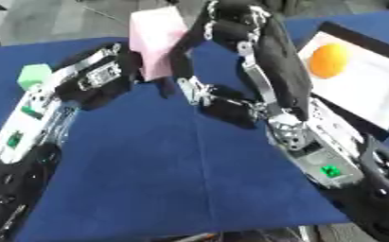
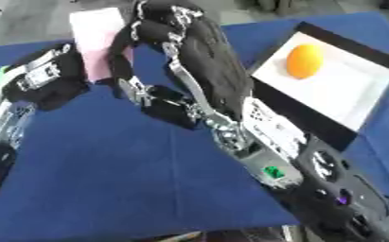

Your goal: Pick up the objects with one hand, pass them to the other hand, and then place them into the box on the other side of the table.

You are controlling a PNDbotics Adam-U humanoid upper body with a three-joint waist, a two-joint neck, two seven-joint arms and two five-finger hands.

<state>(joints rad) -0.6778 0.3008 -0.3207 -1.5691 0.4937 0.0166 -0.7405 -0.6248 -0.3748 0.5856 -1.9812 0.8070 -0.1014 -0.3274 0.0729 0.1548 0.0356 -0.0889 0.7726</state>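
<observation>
Pink block held up above the table, being gripped between both hands: left hand curling against its left side, right hand wrapping its right. Right of block, orange ball lying in white box. Left of block, green cube sitting on blue table.

We count one pink block between the fingers. We also see one orange ball, one box and one green cube.

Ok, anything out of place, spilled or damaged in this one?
Nothing stands out. A pink block is held up between the left robot hand and right robot hand, mid hand-over. An orange ball lies in the white box at the right, and a green cube sits on the blue table.
</observation>
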